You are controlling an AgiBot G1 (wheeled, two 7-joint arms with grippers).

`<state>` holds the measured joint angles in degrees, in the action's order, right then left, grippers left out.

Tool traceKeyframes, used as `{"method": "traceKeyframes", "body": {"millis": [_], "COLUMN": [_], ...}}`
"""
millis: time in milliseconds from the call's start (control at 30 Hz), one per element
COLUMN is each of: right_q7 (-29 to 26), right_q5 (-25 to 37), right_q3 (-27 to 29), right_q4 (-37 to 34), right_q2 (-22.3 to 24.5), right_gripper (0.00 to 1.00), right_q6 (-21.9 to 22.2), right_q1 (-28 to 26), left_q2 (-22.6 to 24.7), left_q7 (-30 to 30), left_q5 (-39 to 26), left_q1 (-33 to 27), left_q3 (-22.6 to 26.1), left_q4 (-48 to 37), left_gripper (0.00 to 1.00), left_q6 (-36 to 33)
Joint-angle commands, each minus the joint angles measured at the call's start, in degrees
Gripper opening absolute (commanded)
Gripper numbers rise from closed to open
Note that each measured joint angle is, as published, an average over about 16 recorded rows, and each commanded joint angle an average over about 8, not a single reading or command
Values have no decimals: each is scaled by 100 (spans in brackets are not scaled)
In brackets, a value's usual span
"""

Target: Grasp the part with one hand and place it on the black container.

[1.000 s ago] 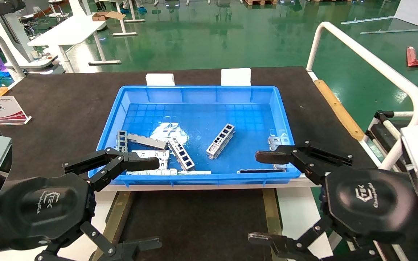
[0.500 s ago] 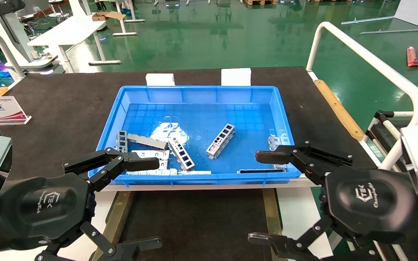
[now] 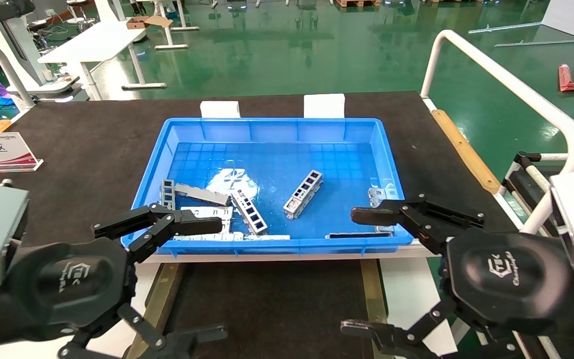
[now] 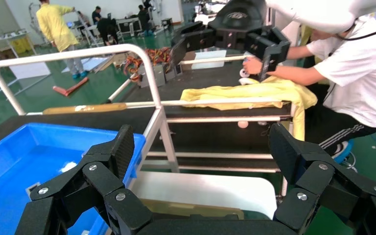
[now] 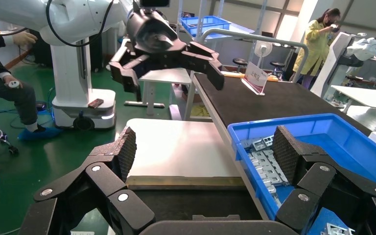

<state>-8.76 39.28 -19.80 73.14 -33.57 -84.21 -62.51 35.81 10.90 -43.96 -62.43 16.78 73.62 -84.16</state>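
Note:
The part, a silvery channel bar with a row of square windows, lies slanted in the middle of the blue crate. A similar bar lies to its left. The black container with tan side rails sits just in front of the crate, between my grippers; the right wrist view shows it too. My left gripper hangs open by the crate's front left corner, empty. My right gripper hangs open at the front right corner, also empty. Both are above and short of the parts.
Flat grey plates lie along the crate's front wall, also seen in the right wrist view. White panels flank the container. A white tube rail borders the right. A sign stand sits far left.
My left arm has shifted slightly to the right, toward the crate. The right arm and the parts have not moved.

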Motion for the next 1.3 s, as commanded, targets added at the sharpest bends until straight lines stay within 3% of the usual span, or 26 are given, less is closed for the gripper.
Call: {"method": "traceKeyframes", "body": {"millis": [33, 333, 667, 1033, 1300], "right_q7": [0, 1, 2, 2, 3], "right_q5": [0, -1, -1, -2, -3], "right_q3": [0, -2, -3, -4, -5], "right_q4": [-1, -1, -1, -1, -1], "right_q2": [0, 0, 0, 1, 1], "right_gripper": [100, 100, 100, 100, 100], "right_q6": [0, -1, 0, 0, 1], "right_q1": [0, -1, -2, -2, -2], "left_q2": [15, 340, 1022, 2094, 2918], "left_q7": [4, 152, 438, 495, 333], "left_q5": [-57, -580, -1447, -2625, -3139], "left_q1": [-19, -306, -754, -1374, -1862], "left_q3": [19, 269, 717, 1261, 1505], "left_q4": [6, -70, -441, -1535, -2733], "left_gripper": [100, 100, 100, 100, 100], "left_q6": [40, 408, 1091, 2090, 2662]}}
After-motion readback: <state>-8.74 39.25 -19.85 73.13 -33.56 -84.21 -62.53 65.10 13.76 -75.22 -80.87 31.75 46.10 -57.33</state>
